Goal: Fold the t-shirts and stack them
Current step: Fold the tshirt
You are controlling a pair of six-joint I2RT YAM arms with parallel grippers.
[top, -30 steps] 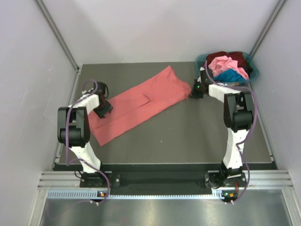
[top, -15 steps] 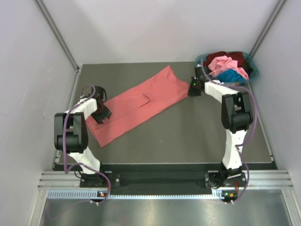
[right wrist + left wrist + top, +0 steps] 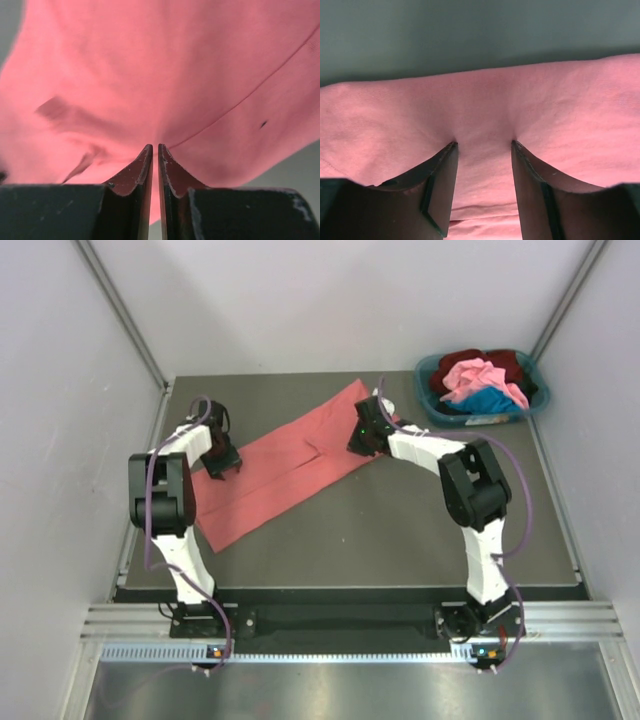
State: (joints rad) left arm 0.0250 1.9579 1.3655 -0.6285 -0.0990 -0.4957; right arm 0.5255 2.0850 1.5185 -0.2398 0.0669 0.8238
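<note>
Salmon-red t-shirt [image 3: 280, 472] — beneath empty right gripper [image 3: 155, 148].

A dark grey surface [image 3: 400, 530] is seen, with a salmon-red t-shirt [image 3: 280, 475] laid diagonally across it. A teal basket [image 3: 428, 400] is set at its far right corner.

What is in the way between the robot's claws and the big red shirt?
Nothing that shows. The left claw is open, with both tips pressed on the salmon-red t-shirt. The right claw is nearly closed just over the cloth and is holding none of it.
</note>
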